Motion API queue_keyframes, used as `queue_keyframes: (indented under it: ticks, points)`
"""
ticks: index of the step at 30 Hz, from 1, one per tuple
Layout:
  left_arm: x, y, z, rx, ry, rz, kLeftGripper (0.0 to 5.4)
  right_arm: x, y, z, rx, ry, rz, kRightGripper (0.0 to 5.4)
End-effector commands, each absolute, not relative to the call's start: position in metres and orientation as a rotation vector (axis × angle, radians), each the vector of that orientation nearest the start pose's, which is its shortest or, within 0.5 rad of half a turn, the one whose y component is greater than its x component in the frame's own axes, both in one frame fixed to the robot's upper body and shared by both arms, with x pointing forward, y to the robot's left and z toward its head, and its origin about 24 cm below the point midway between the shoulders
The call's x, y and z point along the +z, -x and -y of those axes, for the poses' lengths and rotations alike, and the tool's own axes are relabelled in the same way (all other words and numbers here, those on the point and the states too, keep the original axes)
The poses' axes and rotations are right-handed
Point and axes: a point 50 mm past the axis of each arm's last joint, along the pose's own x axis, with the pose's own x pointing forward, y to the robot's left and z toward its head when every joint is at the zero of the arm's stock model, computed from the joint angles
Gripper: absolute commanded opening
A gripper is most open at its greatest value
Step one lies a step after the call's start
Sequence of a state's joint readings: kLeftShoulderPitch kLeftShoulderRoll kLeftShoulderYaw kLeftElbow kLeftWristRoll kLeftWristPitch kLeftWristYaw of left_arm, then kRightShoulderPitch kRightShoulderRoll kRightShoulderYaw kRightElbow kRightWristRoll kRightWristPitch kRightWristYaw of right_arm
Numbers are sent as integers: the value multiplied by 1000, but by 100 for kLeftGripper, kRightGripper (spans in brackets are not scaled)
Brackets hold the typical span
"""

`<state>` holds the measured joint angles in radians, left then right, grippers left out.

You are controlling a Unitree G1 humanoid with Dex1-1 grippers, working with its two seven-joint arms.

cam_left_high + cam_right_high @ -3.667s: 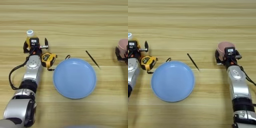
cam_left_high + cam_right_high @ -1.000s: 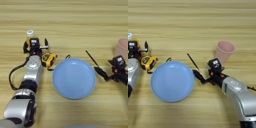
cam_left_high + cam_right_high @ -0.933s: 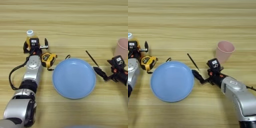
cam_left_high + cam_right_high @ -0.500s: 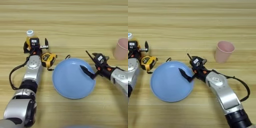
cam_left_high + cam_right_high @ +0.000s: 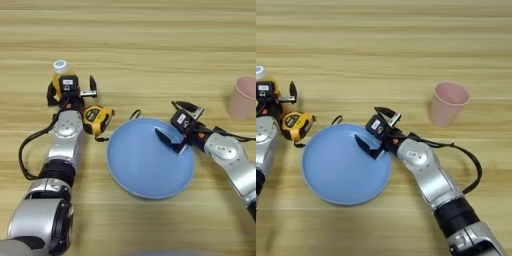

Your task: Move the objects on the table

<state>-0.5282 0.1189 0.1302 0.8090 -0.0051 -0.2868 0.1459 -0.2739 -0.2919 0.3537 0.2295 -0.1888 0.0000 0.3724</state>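
Right claw [image 5: 176,126] wide astride round glossy blue plate [image 5: 140,170] rim, left claw [image 5: 70,92] spread around bottle [image 5: 59,75].

Light wooden tabletop [image 5: 150,45] with long horizontal plank grain, light-blue plate [image 5: 145,162], pink cup [image 5: 448,102], yellow-and-black tape measure [image 5: 96,120], orange bottle [image 5: 60,75] with white cap, black-fingered right gripper [image 5: 372,131] on a silver arm

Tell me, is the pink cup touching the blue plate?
Apart. The right eye view shows bare wood between the cup and the plate.
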Motion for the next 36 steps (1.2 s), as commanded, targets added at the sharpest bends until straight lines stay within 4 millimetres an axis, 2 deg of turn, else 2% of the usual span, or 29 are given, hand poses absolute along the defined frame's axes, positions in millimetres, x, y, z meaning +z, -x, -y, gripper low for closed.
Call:
queue_keyframes:
  ticks: [1, 21, 29, 36]
  points:
    - [39, -341, -179, 171, -80, -1, 540, 33, -295, 99, 700, 650, -32, 537]
    - [39, -340, -179, 171, -80, -1, 540, 56, -335, 101, 549, 808, 150, 537]
    - [39, -340, -179, 171, -80, -1, 540, 57, -343, 100, 515, 702, 159, 537]
    - [40, -340, -180, 170, -80, 0, 540, 75, -340, 98, 511, 530, 234, 537]
